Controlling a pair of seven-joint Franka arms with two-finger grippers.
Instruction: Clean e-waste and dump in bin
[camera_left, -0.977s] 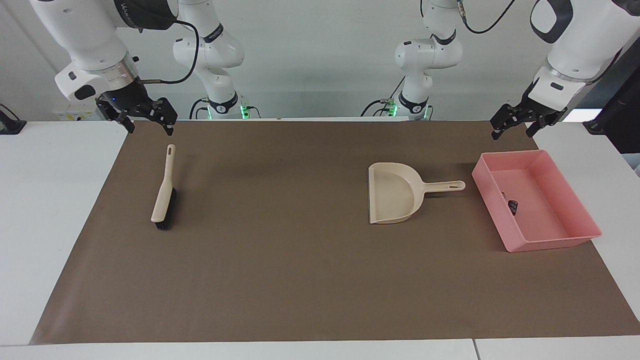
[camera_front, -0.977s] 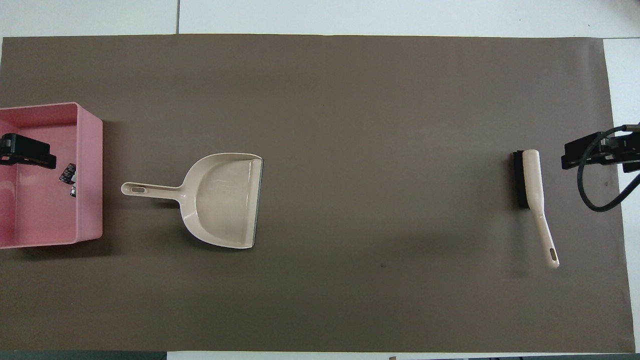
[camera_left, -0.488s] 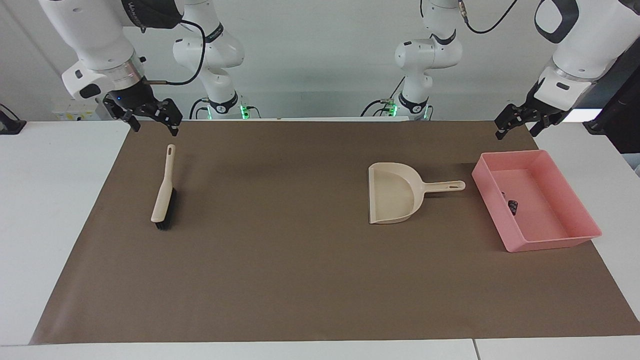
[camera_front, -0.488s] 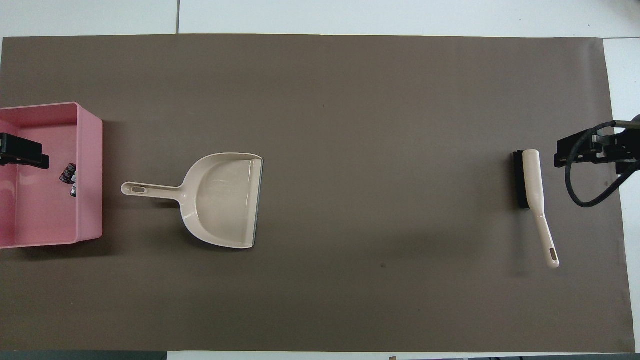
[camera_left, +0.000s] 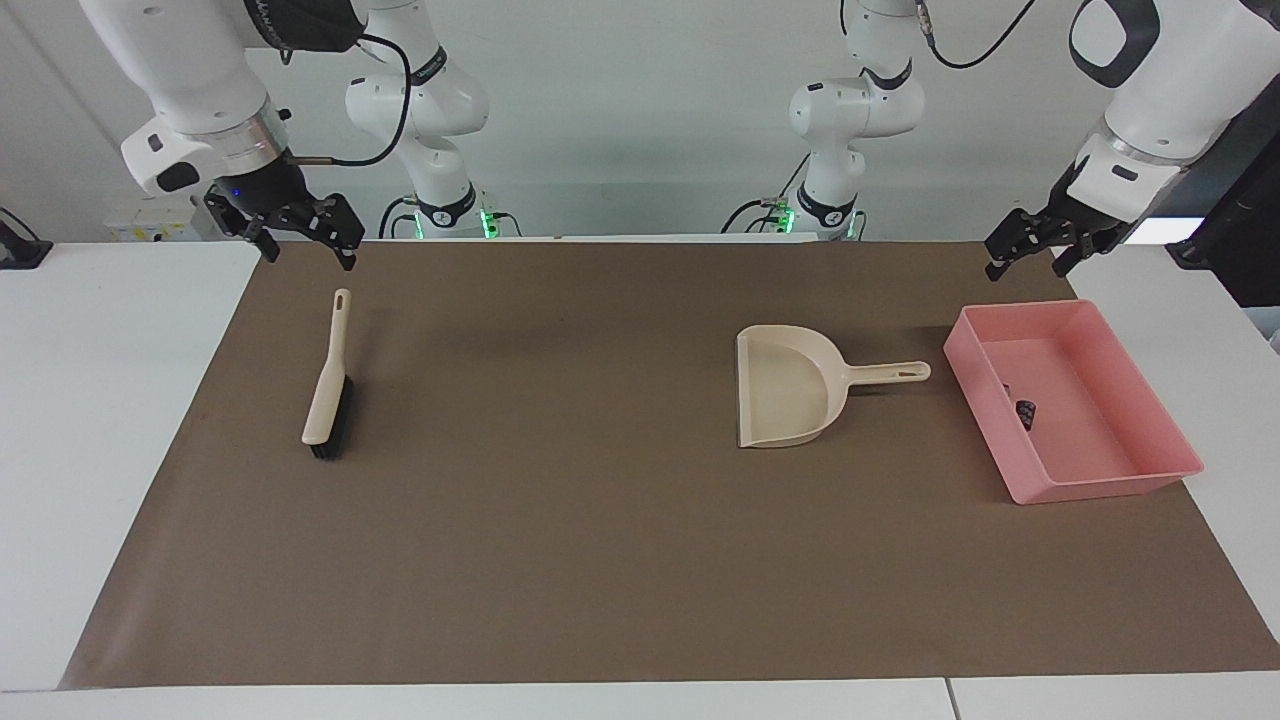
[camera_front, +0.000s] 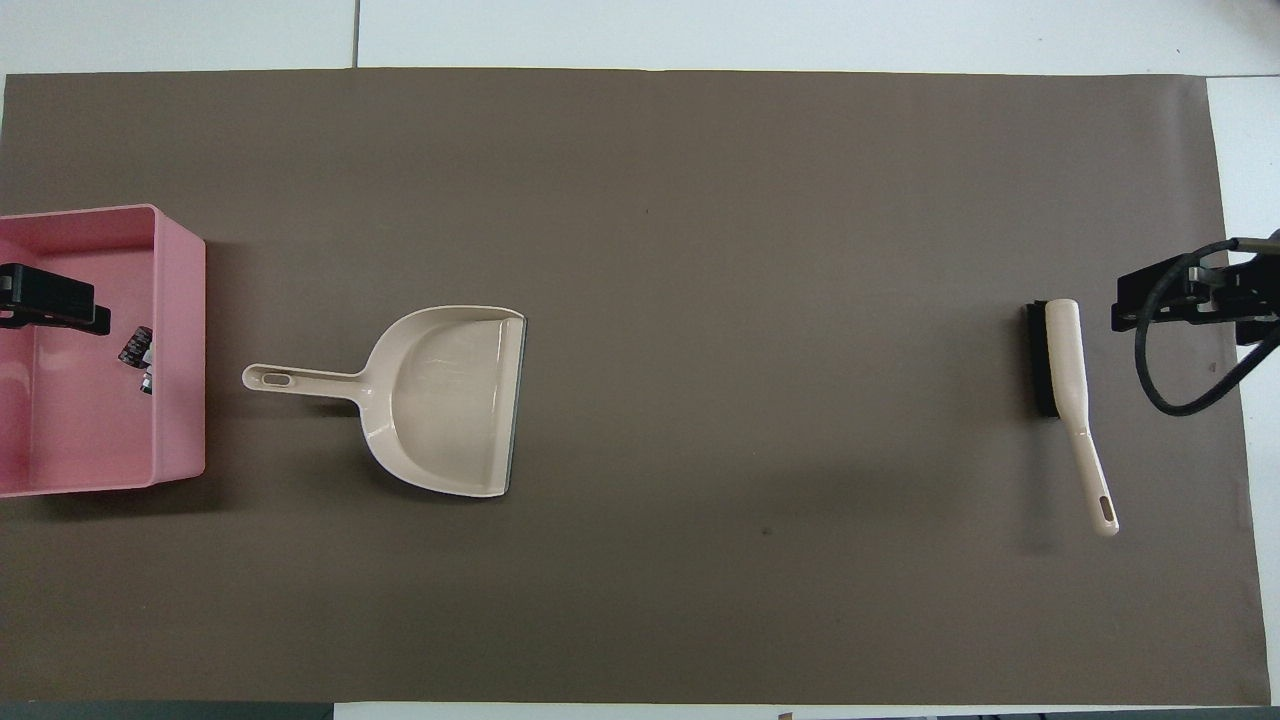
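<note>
Since the earlier frames you will find both arms hardly moved, and nothing on the brown mat (camera_left: 600, 560) has shifted. The right gripper (camera_left: 300, 235) hangs in the air above the mat's edge beside the brush's bristle head, jaws spread wide and holding nothing. The left gripper (camera_left: 1035, 250) hovers above the pink bin (camera_left: 1100, 480), likewise wide open and empty. The e-waste (camera_front: 140, 355) lies inside the bin, against the wall that faces the dustpan; you can make out dark bits there, though not each piece distinctly. The beige dustpan (camera_left: 785, 385) sits empty on the mat just beside the bin, handle toward it. The brush (camera_left: 328, 385) lies flat at the right arm's end, well apart from the dustpan. In my judgement the dumping is done and both arms are barely moving; nothing remains on the mat to sweep.
</note>
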